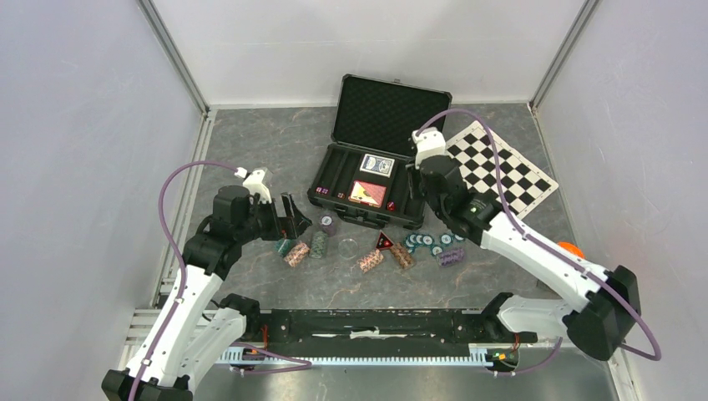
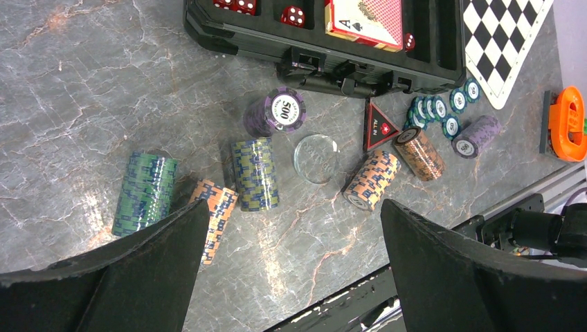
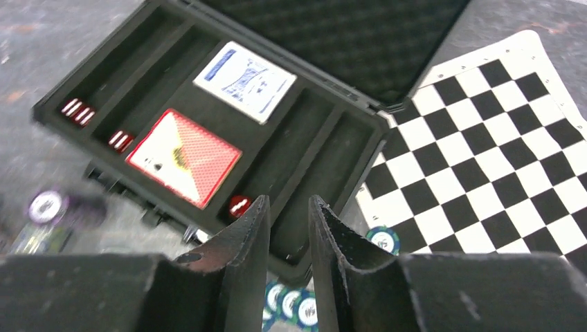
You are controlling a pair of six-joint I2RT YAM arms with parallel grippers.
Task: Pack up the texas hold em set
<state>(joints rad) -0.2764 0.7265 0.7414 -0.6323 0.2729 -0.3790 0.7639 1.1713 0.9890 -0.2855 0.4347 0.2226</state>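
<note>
Your left gripper (image 2: 294, 207) hangs with its jaws spread as wide as they go and nothing between them, above the chips lying on the table in front of the case (image 1: 391, 107). Under it lie a green stack (image 2: 144, 194), an orange stack (image 2: 216, 214) and a teal stack (image 2: 255, 173), all on their sides, with a purple stack (image 2: 277, 112) nearer the case latches. Your right gripper (image 3: 289, 200) hangs over the right end of the case tray with only a narrow gap between its fingers, and that gap holds nothing. The case stands open on the table, lid up towards the back wall. The blue deck (image 1: 376, 164) and red deck (image 1: 368, 193) lie in its middle compartments, with red dice (image 2: 293, 15) in the slots beside them. More chips lie right of the latches: two brown stacks (image 2: 419, 153), loose teal chips (image 2: 436, 107) and a second purple stack (image 2: 476, 136). The chequered mat (image 1: 501, 171) lies just right of the case.
</note>
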